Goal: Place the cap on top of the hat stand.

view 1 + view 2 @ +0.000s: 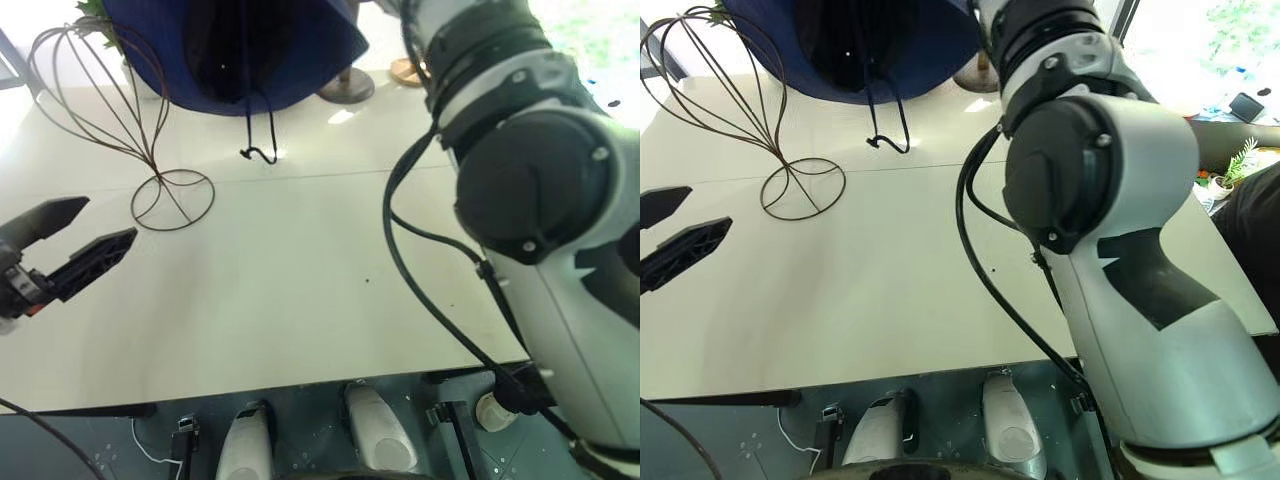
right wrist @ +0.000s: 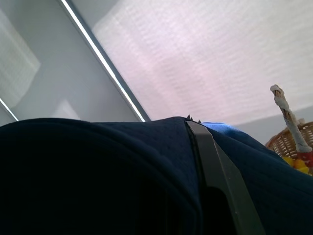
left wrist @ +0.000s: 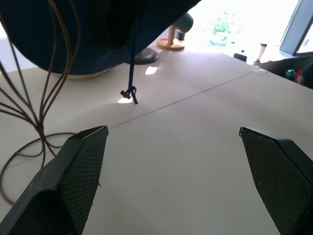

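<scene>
Clamped in the right hand (image 2: 195,128), whose fingers pinch its fabric, the cap (image 1: 240,45) hangs aloft just right of the hat stand (image 1: 120,120), soft, light and floppy with its cord dangling toward the worktop (image 1: 300,290), best gripped at the brim, while the left hand (image 1: 72,240) waits with fingers spread.

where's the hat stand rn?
Head views: the hat stand stands on the white table, far left, its ring base ahead of the open left tool. The cap hangs just right of its wire cage.

Pale table (image 1: 300,300), bright window (image 3: 230,24), white ceiling (image 2: 220,58).
</scene>
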